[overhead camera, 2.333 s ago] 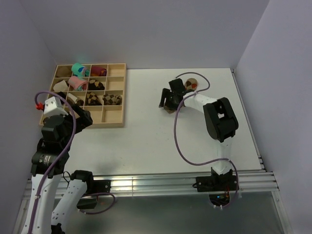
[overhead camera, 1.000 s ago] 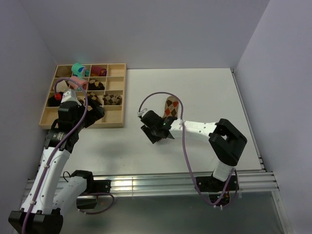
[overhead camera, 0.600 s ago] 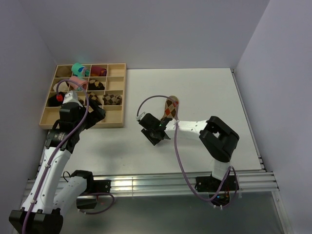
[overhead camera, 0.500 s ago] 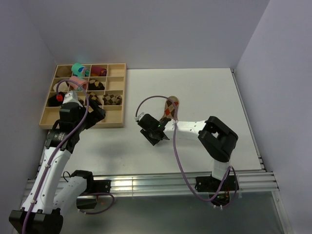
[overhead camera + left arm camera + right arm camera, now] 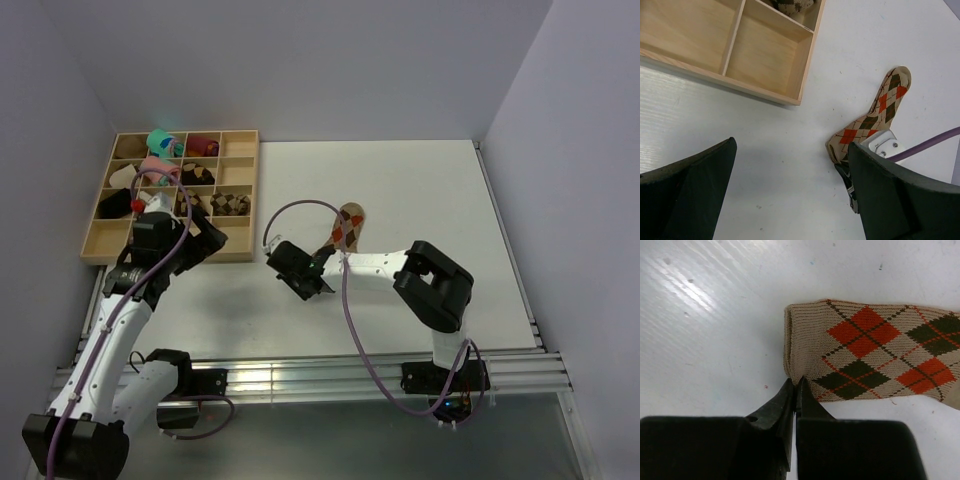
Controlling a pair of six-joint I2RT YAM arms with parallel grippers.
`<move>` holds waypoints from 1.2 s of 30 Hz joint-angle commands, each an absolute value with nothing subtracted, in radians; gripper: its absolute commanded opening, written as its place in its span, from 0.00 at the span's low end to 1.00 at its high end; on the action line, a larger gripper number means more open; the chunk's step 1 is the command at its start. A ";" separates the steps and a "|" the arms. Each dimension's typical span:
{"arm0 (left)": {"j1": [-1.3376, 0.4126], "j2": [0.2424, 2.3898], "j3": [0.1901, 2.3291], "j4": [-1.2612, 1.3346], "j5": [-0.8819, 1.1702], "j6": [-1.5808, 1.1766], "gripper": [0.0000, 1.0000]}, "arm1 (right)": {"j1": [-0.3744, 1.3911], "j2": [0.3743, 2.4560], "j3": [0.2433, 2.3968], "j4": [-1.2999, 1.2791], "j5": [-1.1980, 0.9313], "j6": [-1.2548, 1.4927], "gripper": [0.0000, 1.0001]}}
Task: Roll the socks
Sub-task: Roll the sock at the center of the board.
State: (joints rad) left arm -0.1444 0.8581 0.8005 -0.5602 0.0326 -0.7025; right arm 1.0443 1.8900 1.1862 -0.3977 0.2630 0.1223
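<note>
One sock (image 5: 875,350) is in play, a tan ribbed knit with orange-red and dark brown argyle diamonds crossed by thin dark lines. It lies flat on the white table (image 5: 420,180), to the right of the wooden compartment tray (image 5: 232,252) and apart from it. Its toe points toward the far side and its cuff toward the arms, with a slight bend at the heel. The step in hand looks like the opening grab at the cuff. The right gripper (image 5: 796,382) sits low at the near corner of that open end with its black jaws pressed together, tips touching the fabric's edge. Whether any knit is pinched between them cannot be told from the wrist view. The left gripper (image 5: 790,200) hangs above bare table between tray and sock, its two broad dark fingers (image 5: 690,190) spread wide and holding nothing. The next move probably calls for turning the cuff over onto itself and winding toward the toe. That needs a real bite on both layers, since the knit is soft, thin and limp and would slide on the smooth, faintly glossy tabletop. The free arm could pin the toe end. The tray is pale plywood with thin dividers, and a brown-and-cream argyle roll (image 5: 230,203) sits in one cell beside empty ones.
</note>
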 commanded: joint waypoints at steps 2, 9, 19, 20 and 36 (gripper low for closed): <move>-0.158 0.857 0.773 -0.491 0.092 -0.744 0.99 | 1.054 1.908 1.195 -0.410 0.085 0.184 0.00; -0.242 0.871 0.677 -0.407 0.103 -0.854 0.99 | 1.003 1.862 1.171 -0.307 -0.144 0.253 0.00; -0.389 0.933 0.583 -0.281 0.068 -0.977 0.97 | 0.807 1.815 0.996 -0.003 -0.527 0.454 0.00; -0.397 0.945 0.572 -0.264 0.066 -0.994 0.97 | 0.792 1.813 0.986 0.032 -0.547 0.469 0.00; -0.511 1.206 0.543 -0.066 0.068 -1.147 0.95 | 0.678 1.871 0.922 0.163 -0.687 0.548 0.00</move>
